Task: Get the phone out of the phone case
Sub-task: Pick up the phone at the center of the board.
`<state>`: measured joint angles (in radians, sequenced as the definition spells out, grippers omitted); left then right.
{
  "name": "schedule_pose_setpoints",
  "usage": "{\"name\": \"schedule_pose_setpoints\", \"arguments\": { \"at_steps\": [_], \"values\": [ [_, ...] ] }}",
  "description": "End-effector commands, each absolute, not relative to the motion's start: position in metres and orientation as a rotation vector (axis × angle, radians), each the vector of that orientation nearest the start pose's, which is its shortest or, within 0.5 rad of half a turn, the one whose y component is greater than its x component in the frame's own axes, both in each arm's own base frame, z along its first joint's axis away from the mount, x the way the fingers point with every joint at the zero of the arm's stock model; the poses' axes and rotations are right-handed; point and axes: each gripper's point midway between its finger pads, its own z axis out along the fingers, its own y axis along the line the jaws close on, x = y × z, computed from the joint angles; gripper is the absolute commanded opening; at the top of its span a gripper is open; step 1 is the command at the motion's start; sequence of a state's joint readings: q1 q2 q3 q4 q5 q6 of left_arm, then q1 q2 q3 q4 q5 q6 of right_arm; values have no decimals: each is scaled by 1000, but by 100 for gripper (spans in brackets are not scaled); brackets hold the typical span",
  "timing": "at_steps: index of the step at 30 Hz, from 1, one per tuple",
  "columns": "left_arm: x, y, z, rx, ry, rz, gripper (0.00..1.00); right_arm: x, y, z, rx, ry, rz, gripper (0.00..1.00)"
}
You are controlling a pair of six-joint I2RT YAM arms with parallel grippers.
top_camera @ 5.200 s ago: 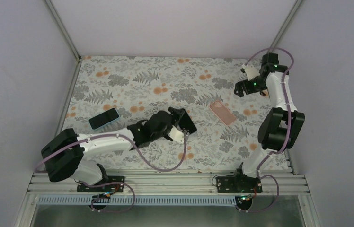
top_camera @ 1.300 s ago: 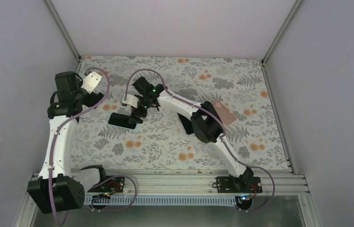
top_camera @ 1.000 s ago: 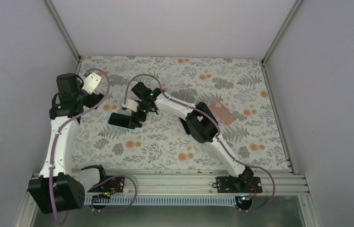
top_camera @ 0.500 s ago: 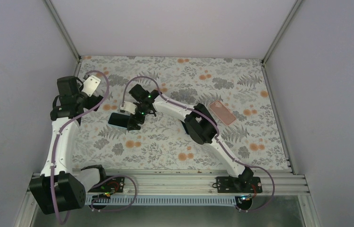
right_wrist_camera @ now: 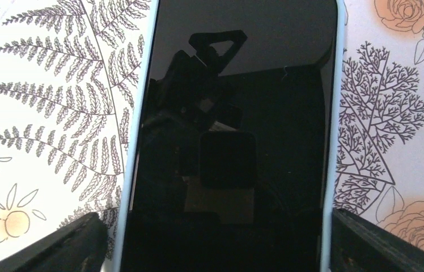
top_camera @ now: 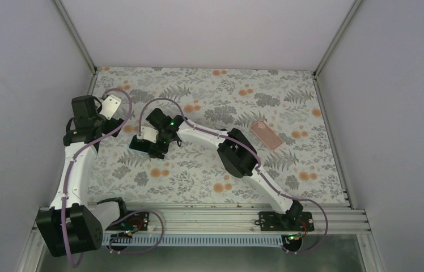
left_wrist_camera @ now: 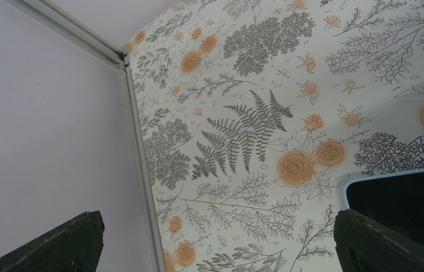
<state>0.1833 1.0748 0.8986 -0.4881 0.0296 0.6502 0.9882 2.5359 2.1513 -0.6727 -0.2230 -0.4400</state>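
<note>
A phone with a black screen (right_wrist_camera: 238, 113) lies flat in a light blue case (right_wrist_camera: 141, 113) on the floral cloth. In the top view only its left end (top_camera: 135, 143) and a bit of its right end show around my right gripper (top_camera: 152, 147). In the right wrist view my right gripper (right_wrist_camera: 212, 249) is open, one finger on each long side of the cased phone, close above it. My left gripper (top_camera: 110, 106) is raised at the left, open and empty (left_wrist_camera: 215, 249). A corner of the cased phone (left_wrist_camera: 402, 195) shows at the right of the left wrist view.
A pink empty case (top_camera: 266, 135) lies at the right of the cloth. The right arm's elbow (top_camera: 235, 153) stretches across the middle. The metal frame rail (left_wrist_camera: 139, 170) and the left wall are close to my left gripper.
My right gripper has moved left and down until it covers most of the cased phone. My left arm has moved left and up and stays raised and open.
</note>
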Motion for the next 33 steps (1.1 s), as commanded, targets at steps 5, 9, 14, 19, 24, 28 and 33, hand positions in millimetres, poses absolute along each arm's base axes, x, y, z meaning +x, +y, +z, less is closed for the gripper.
{"name": "schedule_pose_setpoints", "arguments": {
  "at_steps": [5,9,14,19,24,28,33],
  "values": [
    [336,46,215,555,2167,334,100,288,467,-57,-1966,2129,198,60],
    [334,33,201,589,2199,211,100,291,468,-37,-1925,2101,212,60],
    [328,5,164,653,2290,-124,100,302,470,31,-1789,2028,284,61],
    [318,-24,162,705,2298,-531,100,308,456,97,-1683,1962,301,59],
    [318,-45,165,713,2298,-852,100,312,455,149,-1612,1902,300,60],
    [322,-57,171,689,2256,-1029,100,319,461,173,-1579,1863,285,61],
    [324,-68,178,632,2210,-1254,100,328,472,192,-1558,1826,284,61]
  ]
}}
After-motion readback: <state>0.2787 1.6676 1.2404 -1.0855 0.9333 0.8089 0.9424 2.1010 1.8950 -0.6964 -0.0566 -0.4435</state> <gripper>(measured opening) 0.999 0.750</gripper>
